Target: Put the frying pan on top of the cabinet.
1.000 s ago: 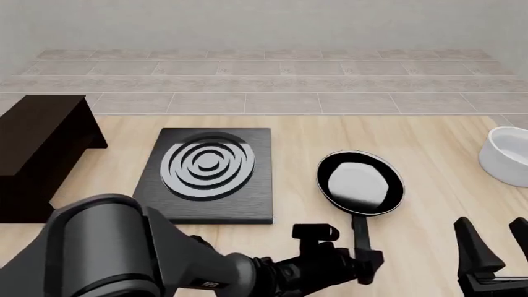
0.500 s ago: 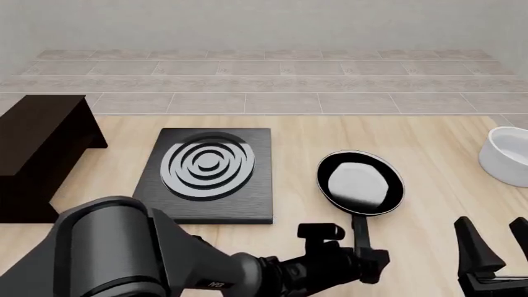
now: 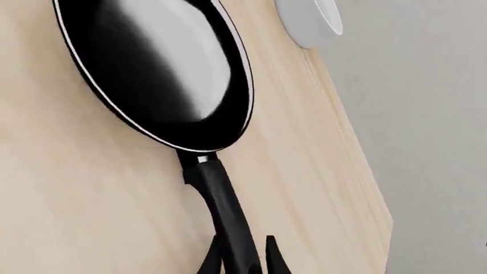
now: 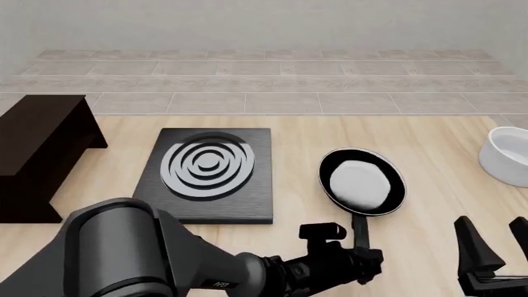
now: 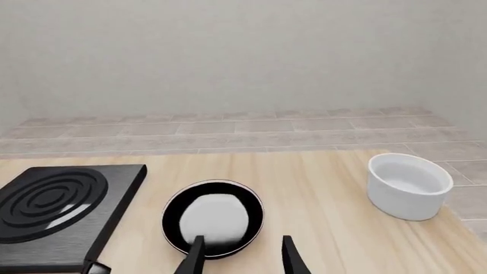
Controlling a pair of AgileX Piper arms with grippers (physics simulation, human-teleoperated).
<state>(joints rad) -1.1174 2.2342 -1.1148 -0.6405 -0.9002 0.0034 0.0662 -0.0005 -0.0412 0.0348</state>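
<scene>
The frying pan [image 4: 362, 183], glossy black with a pale inside, lies on the wooden table right of centre, its long handle [image 4: 360, 230] pointing toward the near edge. My left gripper [image 4: 364, 255] reaches in from the lower left and is shut on the handle's end. In the left wrist view its fingertips [image 3: 210, 260] press close on both sides of the handle [image 3: 220, 200], with the frying pan [image 3: 152, 68] beyond. The dark cabinet [image 4: 37, 139] stands at the far left. My right gripper [image 4: 493, 242] hangs open at the lower right, holding nothing; it [image 5: 239, 260] looks toward the frying pan [image 5: 214, 221].
A flat black slab with white rings [image 4: 208, 173] lies between cabinet and pan, also seen as the slab [image 5: 53, 211] in the right wrist view. A white bowl [image 4: 506, 154] sits by the right table edge; the bowl [image 5: 410, 185] shows again there, and the bowl [image 3: 311, 20] in the left wrist view.
The left gripper has settled onto the handle's end. The pan shifted slightly right and its pale reflection turned from angular to round. The right arm has not moved.
</scene>
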